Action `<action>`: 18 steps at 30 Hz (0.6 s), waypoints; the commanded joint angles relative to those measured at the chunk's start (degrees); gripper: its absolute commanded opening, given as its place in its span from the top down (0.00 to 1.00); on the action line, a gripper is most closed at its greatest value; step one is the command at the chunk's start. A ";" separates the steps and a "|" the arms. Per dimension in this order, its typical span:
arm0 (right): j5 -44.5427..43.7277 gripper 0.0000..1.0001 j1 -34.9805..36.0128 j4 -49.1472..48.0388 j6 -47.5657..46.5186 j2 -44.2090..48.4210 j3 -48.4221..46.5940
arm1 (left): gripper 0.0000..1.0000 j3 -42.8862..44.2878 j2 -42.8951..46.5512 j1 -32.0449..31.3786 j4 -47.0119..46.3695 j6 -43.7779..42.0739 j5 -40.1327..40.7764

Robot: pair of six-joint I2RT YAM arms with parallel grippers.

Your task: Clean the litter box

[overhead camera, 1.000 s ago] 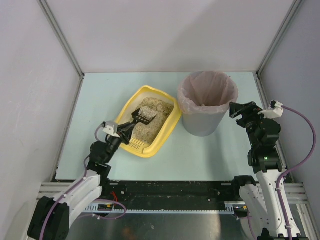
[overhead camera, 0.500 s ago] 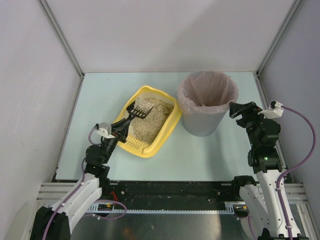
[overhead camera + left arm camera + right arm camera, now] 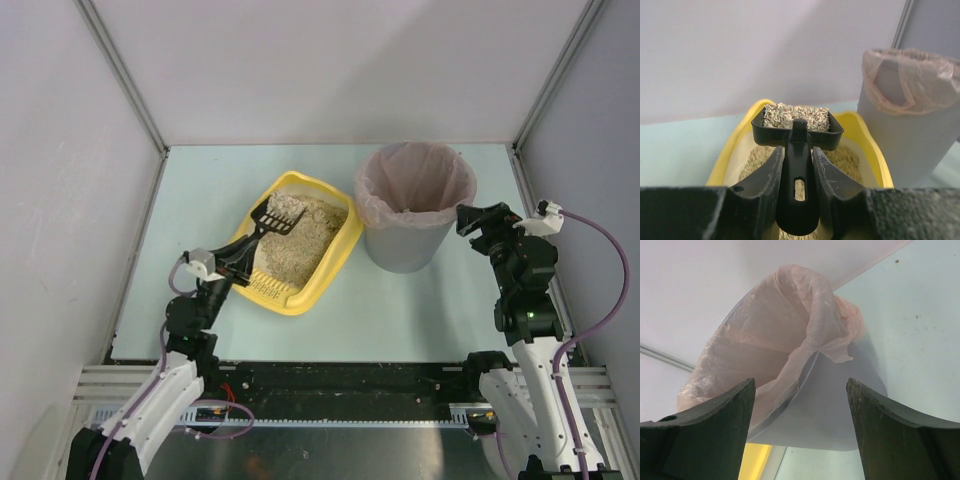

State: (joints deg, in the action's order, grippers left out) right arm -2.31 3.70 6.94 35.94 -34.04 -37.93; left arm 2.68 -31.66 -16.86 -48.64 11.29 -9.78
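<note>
The yellow litter box (image 3: 338, 256) with beige litter sits mid-table, also seen in the left wrist view as the litter box (image 3: 865, 140). My left gripper (image 3: 238, 262) is shut on the handle of a black scoop (image 3: 277, 219). In the left wrist view my left gripper (image 3: 797, 167) clamps the scoop (image 3: 797, 126), which is lifted above the litter and heaped with litter. My right gripper (image 3: 474, 220) stands open beside the grey bin (image 3: 412, 205); in its own view my right gripper (image 3: 800, 390) has nothing between its fingers, with the bin (image 3: 830, 405) just ahead.
The grey round bin with a pinkish liner (image 3: 775, 335) stands right of the litter box, almost touching it. Metal frame posts (image 3: 120, 75) and white walls close the table on three sides. Bare pale-green table (image 3: 400, 310) lies in front of the box and bin.
My left arm has risen a little, lifting the loaded scoop higher over the litter box. The right arm has barely moved.
</note>
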 commanded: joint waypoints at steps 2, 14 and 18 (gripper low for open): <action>-2.09 0.22 0.69 -3.25 -1.05 0.47 -0.30 | 1.00 -4.17 2.67 0.69 -2.69 2.07 -4.28; -3.14 0.22 1.66 -3.42 -1.40 0.12 -0.39 | 1.00 -3.73 5.03 0.87 -1.64 2.33 -4.28; -2.88 0.22 1.74 -3.33 -1.49 0.12 -0.39 | 1.00 -3.93 6.18 0.96 -2.60 3.22 -4.40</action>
State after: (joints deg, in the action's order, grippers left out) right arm -3.84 5.08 6.52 35.33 -34.24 -37.93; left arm 2.59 -25.93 -16.19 -48.56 13.28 -10.63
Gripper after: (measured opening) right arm 0.784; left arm 0.295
